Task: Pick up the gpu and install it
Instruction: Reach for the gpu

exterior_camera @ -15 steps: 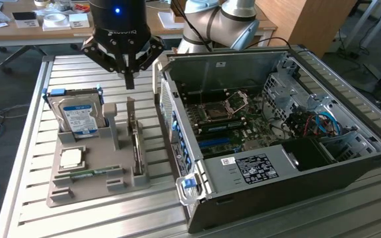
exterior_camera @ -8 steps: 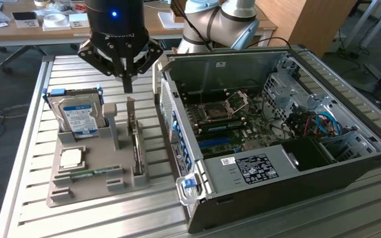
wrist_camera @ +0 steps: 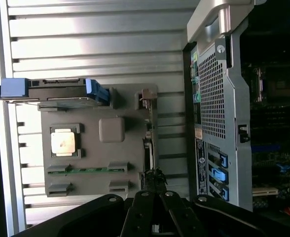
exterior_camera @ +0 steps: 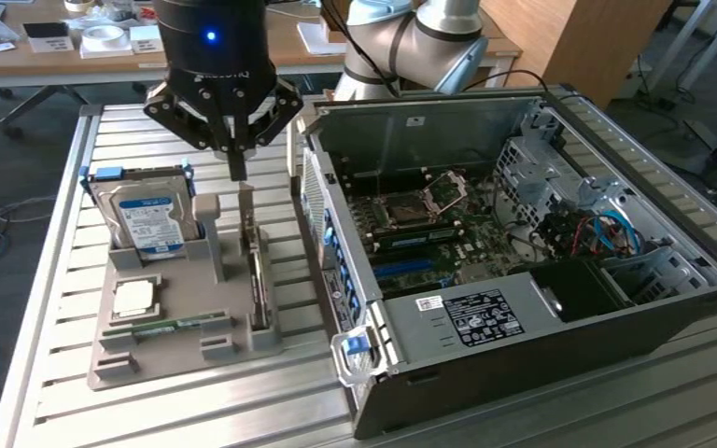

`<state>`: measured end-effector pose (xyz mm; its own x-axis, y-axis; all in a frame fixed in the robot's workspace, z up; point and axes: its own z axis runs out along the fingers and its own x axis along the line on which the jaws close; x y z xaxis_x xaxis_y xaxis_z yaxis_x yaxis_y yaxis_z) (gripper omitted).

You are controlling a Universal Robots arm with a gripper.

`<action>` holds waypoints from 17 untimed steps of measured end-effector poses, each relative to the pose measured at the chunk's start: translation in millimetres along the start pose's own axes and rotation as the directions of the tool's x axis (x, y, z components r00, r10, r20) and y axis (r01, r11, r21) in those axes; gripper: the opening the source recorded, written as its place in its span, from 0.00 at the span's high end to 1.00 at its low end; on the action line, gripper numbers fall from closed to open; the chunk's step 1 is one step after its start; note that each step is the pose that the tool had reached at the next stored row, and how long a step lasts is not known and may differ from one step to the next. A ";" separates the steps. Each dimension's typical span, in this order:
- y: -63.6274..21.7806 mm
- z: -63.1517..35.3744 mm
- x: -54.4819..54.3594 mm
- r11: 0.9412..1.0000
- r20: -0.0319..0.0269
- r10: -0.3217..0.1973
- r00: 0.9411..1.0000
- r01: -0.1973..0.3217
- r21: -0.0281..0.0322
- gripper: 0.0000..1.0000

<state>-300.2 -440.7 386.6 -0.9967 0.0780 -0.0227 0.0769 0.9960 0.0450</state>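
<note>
The gpu (exterior_camera: 255, 271) stands on edge in a slot of the grey holder tray (exterior_camera: 172, 359), a thin dark card with a pale bracket at its far end. In the wrist view the gpu (wrist_camera: 149, 133) runs along the tray's side nearest the computer case. My gripper (exterior_camera: 236, 173) hangs directly over the card with its fingers shut, their tips well above the card's upper edge. They do not pinch the card. In the wrist view my gripper (wrist_camera: 155, 178) overlaps one end of the card. The open computer case (exterior_camera: 521, 252) lies at the exterior view's right, its motherboard (exterior_camera: 428, 219) exposed.
The tray also holds a silver hard drive (exterior_camera: 147, 219) with blue clips, a square processor chip (exterior_camera: 134, 297) and a green memory stick (exterior_camera: 165, 327). All of it rests on a ribbed metal table (exterior_camera: 48, 280). A desk with boxes stands behind.
</note>
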 end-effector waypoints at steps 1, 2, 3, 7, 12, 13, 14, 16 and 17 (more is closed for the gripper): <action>-0.7 0.4 0.1 1.000 0.000 0.000 1.000 0.000 0.000 0.89; -1.7 0.8 0.2 1.000 0.000 0.000 1.000 0.000 0.000 0.89; -2.7 1.0 0.4 1.000 0.000 0.000 1.000 0.000 0.000 0.89; -6.7 1.5 0.6 1.000 0.000 0.000 1.000 0.000 0.000 0.89; -7.0 1.5 0.6 1.000 0.000 0.000 1.000 0.000 0.000 0.89; -7.0 1.5 0.5 1.000 0.000 0.000 1.000 0.000 0.000 0.89; -7.0 1.5 0.6 1.000 0.000 0.000 1.000 0.000 0.000 0.89; -7.0 1.5 0.5 1.000 0.000 0.000 1.000 0.000 0.000 0.89; -7.0 1.5 0.5 1.000 0.000 0.000 1.000 0.000 0.000 0.89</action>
<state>-301.3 -447.6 384.8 -0.9967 0.0778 -0.0228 0.0768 0.9960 0.0448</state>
